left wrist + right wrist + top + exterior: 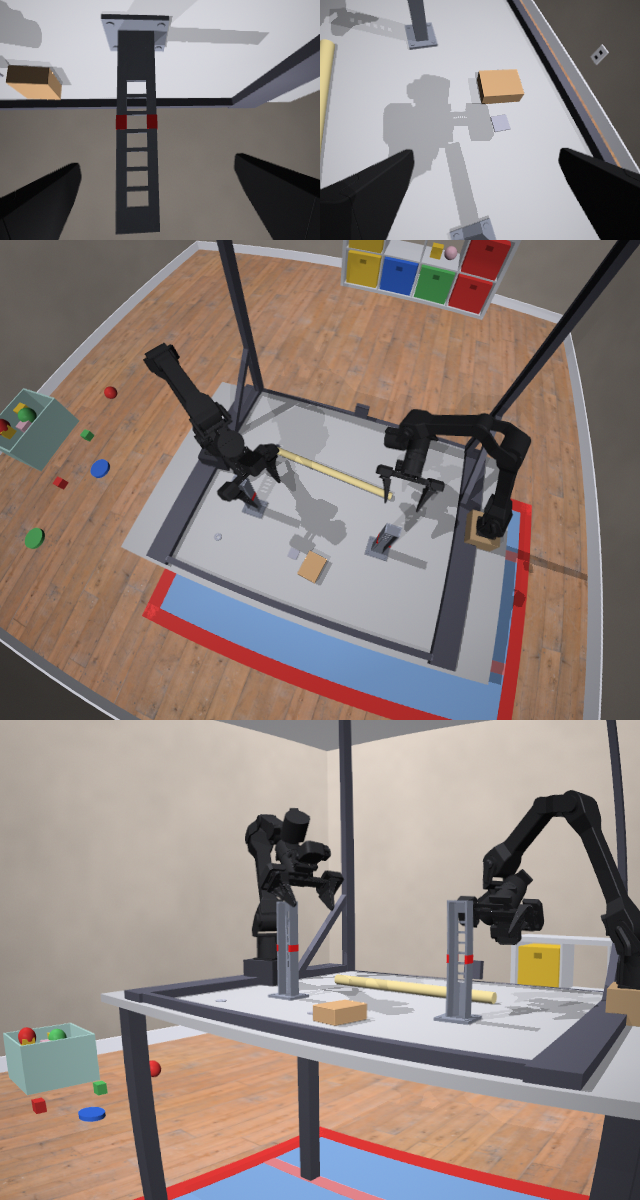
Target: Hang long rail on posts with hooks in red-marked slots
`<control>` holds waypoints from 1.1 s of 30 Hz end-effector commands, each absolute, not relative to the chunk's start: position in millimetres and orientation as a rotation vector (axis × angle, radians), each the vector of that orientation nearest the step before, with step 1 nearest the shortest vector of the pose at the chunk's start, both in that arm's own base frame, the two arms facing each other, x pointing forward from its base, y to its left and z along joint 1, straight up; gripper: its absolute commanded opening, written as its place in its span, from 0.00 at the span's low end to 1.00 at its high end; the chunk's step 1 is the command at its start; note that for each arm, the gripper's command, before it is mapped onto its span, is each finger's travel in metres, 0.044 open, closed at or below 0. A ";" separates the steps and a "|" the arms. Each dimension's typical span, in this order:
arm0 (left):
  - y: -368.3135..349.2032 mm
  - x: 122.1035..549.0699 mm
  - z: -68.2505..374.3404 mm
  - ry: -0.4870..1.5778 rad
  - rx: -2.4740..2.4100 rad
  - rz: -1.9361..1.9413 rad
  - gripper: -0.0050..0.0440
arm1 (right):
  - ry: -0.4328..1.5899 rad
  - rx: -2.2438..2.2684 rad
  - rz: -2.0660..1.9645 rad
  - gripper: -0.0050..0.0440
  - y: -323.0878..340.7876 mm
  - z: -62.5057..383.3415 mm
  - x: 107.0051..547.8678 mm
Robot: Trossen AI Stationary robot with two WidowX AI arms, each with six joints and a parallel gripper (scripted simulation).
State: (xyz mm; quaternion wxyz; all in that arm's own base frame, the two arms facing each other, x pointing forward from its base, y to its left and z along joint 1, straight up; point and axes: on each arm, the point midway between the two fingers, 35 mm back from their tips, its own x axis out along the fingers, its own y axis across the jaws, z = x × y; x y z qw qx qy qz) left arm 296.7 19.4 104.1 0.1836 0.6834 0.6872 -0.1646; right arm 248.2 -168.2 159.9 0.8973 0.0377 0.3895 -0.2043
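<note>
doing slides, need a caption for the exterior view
Yellow rail lying on the table behind two upright posts, not yet hung.

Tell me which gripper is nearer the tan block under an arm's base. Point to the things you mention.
Left. The left gripper [401, 506] [485, 931] [158, 165] hangs above the block's [474, 537] [620, 1007] half of the table [372, 591] [408, 1022] [225, 75] [545, 175]; the right gripper [269, 494] [313, 907] [488, 155] is over the opposite half.
</note>
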 end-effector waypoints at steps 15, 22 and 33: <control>40.1 303.8 109.3 1.925 2.012 -0.426 1.00 | 1.286 -0.410 -0.163 1.00 -88.8 104.9 267.6; 40.3 303.5 109.1 1.926 2.011 -0.427 1.00 | 1.584 -0.729 -0.039 1.00 -75.8 82.8 237.7; 39.8 303.9 106.6 1.932 2.012 -0.432 1.00 | 1.883 -1.228 0.159 1.00 -68.6 83.4 210.7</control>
